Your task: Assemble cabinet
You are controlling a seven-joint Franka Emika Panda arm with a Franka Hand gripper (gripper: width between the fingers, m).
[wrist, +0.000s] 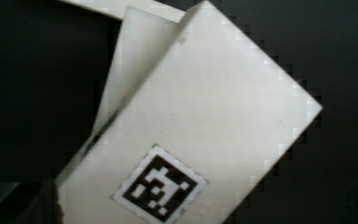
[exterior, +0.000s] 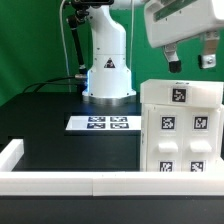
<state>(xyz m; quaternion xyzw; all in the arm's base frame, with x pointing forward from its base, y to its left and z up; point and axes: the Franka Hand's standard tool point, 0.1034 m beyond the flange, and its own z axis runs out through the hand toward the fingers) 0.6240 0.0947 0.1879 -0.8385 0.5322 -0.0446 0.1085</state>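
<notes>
The white cabinet body point(exterior: 186, 140) stands on the black table at the exterior view's right. It bears several square black-and-white tags. A smaller white box part point(exterior: 180, 95) with one tag sits on top of it. My gripper point(exterior: 191, 62) hangs just above that top part, its fingers apart and nothing between them. In the wrist view a white cabinet panel point(wrist: 194, 110) with one tag point(wrist: 163, 186) crosses the frame at a slant. The fingertips do not show clearly there.
The marker board point(exterior: 103, 123) lies flat on the table in front of the robot base point(exterior: 108, 75). A low white border rail point(exterior: 70, 182) runs along the near edge and turns up the exterior view's left side point(exterior: 10, 152).
</notes>
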